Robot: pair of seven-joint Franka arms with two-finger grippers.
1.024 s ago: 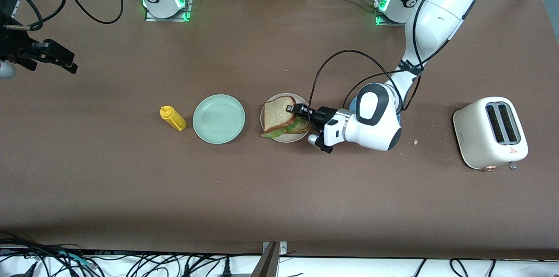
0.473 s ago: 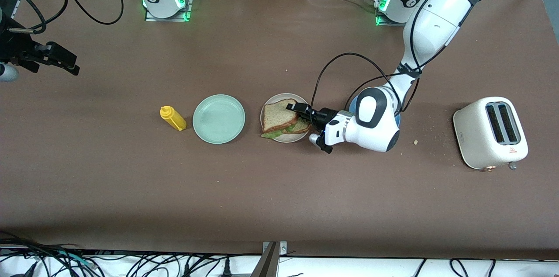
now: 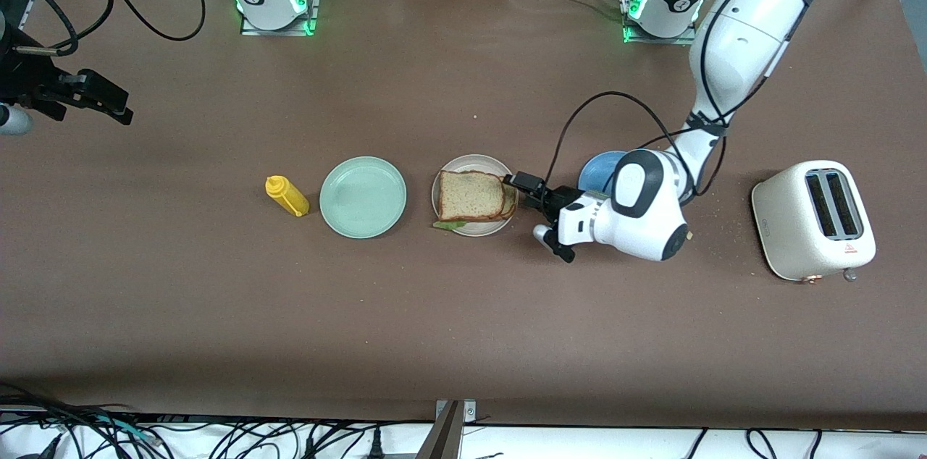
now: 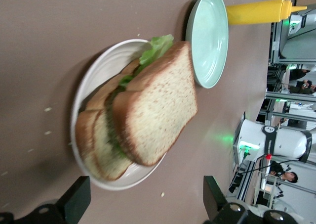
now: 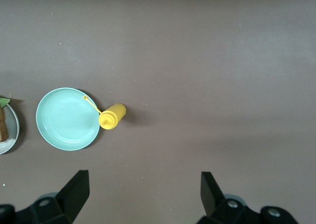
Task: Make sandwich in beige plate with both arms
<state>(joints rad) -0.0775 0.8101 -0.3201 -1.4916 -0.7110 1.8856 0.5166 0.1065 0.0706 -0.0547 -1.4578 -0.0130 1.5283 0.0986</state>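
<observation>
The sandwich (image 3: 471,196) lies on the beige plate (image 3: 479,230): two tan slices stacked flat, with green lettuce (image 3: 450,225) poking out at the edge nearer the front camera. My left gripper (image 3: 524,190) is open just off the plate's rim, toward the left arm's end of the table, and holds nothing. In the left wrist view the sandwich (image 4: 148,115), lettuce (image 4: 157,47) and plate (image 4: 81,115) sit just past the gripper (image 4: 145,197). My right gripper (image 3: 107,101) waits open over the right arm's end of the table, with bare table in front of its jaws (image 5: 143,189).
A mint green plate (image 3: 362,197) (image 5: 66,118) and a yellow squeeze bottle (image 3: 287,195) (image 5: 112,116) lie beside the beige plate toward the right arm's end. A blue plate (image 3: 600,169) sits partly under the left arm. A cream toaster (image 3: 812,219) stands at the left arm's end.
The left gripper opened and let go of the top bread slice, which now lies flat on the stack. It drew back off the plate toward the left arm's end. The right arm barely moved.
</observation>
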